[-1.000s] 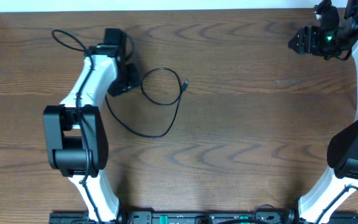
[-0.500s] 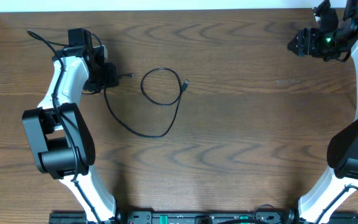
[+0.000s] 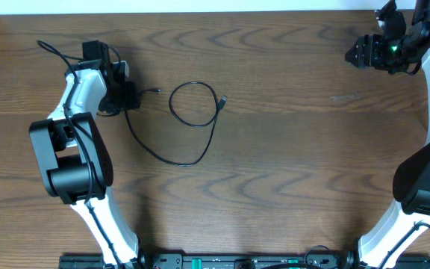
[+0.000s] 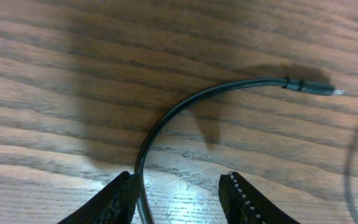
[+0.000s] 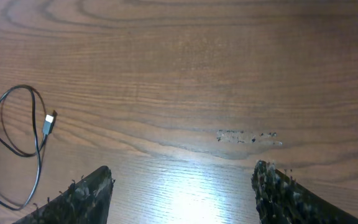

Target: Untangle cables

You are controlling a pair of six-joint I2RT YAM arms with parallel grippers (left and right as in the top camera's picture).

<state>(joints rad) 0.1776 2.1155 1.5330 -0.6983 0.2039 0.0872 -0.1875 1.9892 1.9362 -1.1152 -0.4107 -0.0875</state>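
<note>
Left wrist | left end effector [image 4: 180, 180] jaws apart, black cable [image 4: 241, 83] beside one finger | should centre cable before pinching | right end effector [image 5: 182, 169] spread, empty

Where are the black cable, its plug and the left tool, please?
black cable [image 4: 216, 89], left wrist view, middle of its curved stretch.
plug [image 4: 309, 87], left wrist view, its black body.
left tool [image 4: 178, 186], left wrist view, midway between its fingertips.

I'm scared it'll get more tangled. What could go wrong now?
The black cable lies right beside one of the left fingers, not mid-gap, so it might slip out when they close. Pulling it could also tighten the loop farther along instead of undoing it.
</note>
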